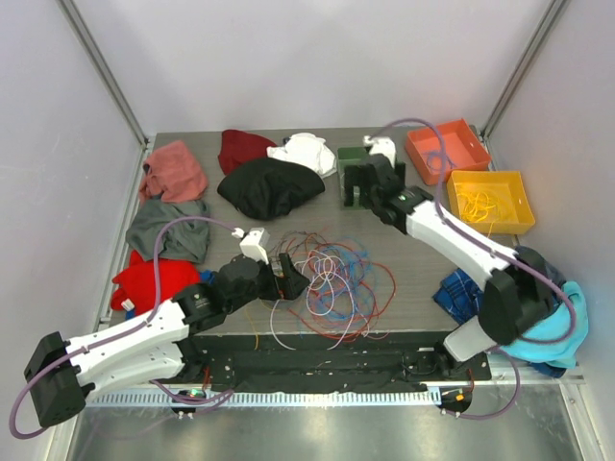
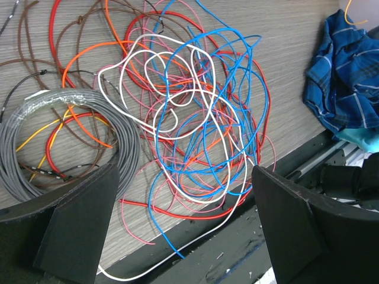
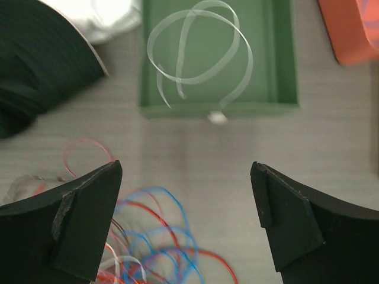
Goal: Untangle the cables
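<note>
Left claw (image 2: pixel 183 234): wide open, empty. It hangs low over the near edge of the table (image 2: pixel 287 56) with the tangle in front of it, probably lined up to pick a strand.
Cables (image 1: pixel 332 283): one loose tangle at the table's front middle, with a grey coil (image 2: pixel 127 154) at its left.
Right claw (image 3: pixel 186 219): wide open, empty, between the tangle and the green tray.
Green tray (image 3: pixel 219 108): one pale loop inside, seemingly already sorted.
Yellow tray (image 1: pixel 495 227): yellow strands inside, so the trays are likely colour bins.

Pale lilac walls (image 1: pixel 317 58) with metal corner struts (image 1: pixel 106 67) around a grey wood-grain table (image 1: pixel 418 288)
</note>
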You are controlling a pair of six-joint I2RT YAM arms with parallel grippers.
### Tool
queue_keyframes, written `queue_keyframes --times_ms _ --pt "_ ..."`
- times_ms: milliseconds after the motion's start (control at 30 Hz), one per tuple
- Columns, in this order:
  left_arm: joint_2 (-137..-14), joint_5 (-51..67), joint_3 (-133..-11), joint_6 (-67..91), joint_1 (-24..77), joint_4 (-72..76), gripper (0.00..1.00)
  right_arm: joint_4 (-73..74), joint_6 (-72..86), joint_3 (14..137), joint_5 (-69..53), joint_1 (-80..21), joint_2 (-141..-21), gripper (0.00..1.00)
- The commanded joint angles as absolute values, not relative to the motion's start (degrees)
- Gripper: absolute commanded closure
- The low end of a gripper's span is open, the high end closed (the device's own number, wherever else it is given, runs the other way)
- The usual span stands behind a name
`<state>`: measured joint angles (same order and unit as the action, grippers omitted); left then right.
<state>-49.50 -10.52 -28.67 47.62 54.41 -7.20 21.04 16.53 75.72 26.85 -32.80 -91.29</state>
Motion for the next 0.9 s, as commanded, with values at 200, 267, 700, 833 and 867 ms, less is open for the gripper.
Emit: queue_keyframes --times_ms 200,267,700,833,867 --pt "-49.48 -12.83 -26.72 48.43 54.67 -5.63 0.00 14.69 25.49 48.27 14.51 -34.18 -63.84 0.02" --pt "-49.75 -12.92 -26.54 48.43 54.67 -5.36 0.00 14.59 25.84 45.53 13.80 -37.07 -62.15 0.02" --pt "-49.13 -13.89 -27.16 47.90 54.75 -5.89 0.00 9.94 26.01 39.11 9.76 -41.04 -65.47 0.02" --pt "-48.60 -14.41 -27.25 47.73 54.67 -6.33 0.00 7.56 26.28 38.50 8.09 -41.04 -70.04 0.02" --pt "-48.60 -14.33 -27.25 47.64 54.67 -6.33 0.00 7.12 26.28 38.67 7.65 -41.04 -71.01 0.05"
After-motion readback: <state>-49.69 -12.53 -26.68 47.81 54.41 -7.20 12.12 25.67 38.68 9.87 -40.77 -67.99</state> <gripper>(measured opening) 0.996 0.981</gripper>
